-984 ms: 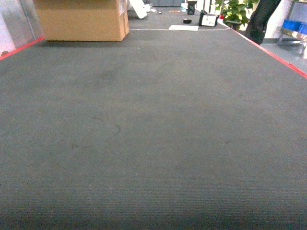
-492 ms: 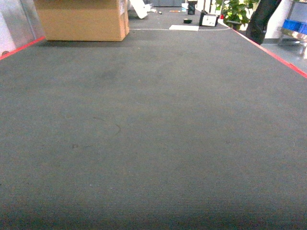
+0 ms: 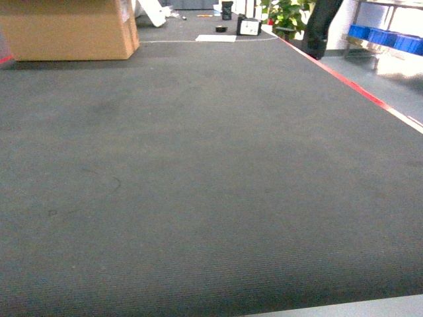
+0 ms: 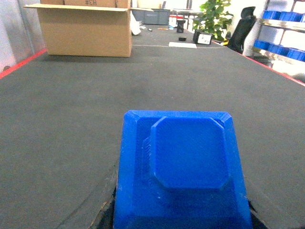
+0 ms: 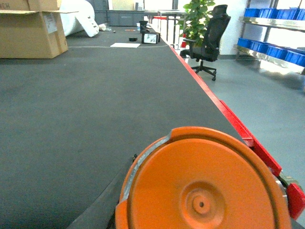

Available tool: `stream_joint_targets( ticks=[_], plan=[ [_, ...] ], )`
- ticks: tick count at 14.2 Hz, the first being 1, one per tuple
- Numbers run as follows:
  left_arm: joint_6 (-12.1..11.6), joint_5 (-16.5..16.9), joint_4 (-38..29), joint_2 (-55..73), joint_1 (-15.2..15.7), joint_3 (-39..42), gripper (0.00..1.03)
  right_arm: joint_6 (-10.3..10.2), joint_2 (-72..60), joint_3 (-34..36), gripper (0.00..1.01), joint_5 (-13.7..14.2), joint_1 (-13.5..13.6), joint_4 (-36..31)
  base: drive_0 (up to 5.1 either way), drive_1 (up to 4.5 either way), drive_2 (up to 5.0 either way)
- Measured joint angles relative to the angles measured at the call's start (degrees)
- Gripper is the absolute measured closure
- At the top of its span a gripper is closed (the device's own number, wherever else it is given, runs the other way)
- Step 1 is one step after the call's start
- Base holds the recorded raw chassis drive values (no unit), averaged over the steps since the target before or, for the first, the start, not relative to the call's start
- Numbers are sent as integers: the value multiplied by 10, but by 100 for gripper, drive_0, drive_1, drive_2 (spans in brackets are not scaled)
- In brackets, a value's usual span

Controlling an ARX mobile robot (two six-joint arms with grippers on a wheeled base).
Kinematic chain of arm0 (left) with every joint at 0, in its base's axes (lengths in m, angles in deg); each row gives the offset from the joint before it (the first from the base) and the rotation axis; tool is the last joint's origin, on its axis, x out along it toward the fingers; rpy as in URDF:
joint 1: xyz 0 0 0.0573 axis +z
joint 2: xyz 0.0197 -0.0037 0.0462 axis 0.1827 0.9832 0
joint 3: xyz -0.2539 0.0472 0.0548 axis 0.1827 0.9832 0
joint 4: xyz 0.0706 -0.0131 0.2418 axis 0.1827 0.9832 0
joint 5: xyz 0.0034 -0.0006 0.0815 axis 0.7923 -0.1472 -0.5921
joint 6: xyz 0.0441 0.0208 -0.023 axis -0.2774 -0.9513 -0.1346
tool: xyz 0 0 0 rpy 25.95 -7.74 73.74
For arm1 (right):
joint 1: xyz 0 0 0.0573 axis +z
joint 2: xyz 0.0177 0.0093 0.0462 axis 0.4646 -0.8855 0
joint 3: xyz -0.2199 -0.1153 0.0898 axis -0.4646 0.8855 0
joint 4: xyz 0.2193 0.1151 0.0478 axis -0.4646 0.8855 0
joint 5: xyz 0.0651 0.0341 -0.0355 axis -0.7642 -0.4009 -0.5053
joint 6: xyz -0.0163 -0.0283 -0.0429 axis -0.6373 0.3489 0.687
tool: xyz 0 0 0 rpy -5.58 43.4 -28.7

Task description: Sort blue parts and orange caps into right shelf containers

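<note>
Blue part (image 4: 183,167) fills left wrist view, orange cap (image 5: 202,183) right; both grippers holding.

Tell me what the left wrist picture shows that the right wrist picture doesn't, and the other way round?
Only the left wrist view shows a blue part filling its lower edge. Only the right wrist view shows an orange cap up close, plus grey floor beyond the red edge strip. Both share the dark mat, a cardboard box, a plant, a black office chair and shelves of blue containers.
</note>
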Motion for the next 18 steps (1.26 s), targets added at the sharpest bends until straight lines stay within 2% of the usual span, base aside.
stream_joint_targets(
  ticks=[18],
  plan=[
    [0, 0, 0, 0, 0, 0, 59, 0, 0, 0, 57, 0, 0, 0, -157, -157, -157]
  ],
)
